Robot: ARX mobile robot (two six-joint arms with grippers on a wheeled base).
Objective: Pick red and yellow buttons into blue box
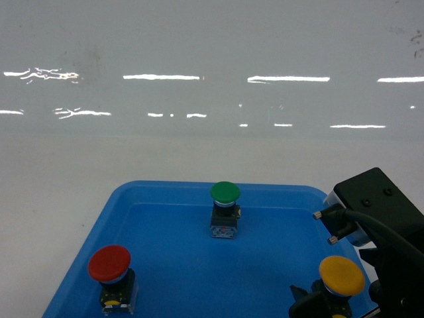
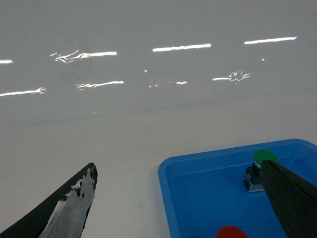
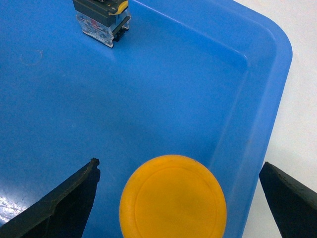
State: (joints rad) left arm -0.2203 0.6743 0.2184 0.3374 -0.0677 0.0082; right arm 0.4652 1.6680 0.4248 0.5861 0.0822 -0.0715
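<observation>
The red button [image 1: 109, 262] stands at the near left of a shallow blue tray [image 1: 99, 225]; its cap [image 2: 231, 232] shows at the bottom of the left wrist view. The yellow button [image 1: 341, 275] stands at the tray's near right corner. My right gripper [image 3: 178, 164] is open, its dark fingers [image 3: 64, 198] on either side of the yellow cap [image 3: 173, 198] and apart from it. Open too, my left gripper [image 2: 177, 166] hangs over the tray's left rim [image 2: 166, 183] and the white table, holding nothing. The blue box is out of view.
A green button [image 1: 225, 192] stands at the tray's far middle. In the right wrist view a black-and-clear switch block [image 3: 101, 20] sits at the top edge, its cap cut off. White tabletop [image 1: 199, 146] stretches beyond and left of the tray.
</observation>
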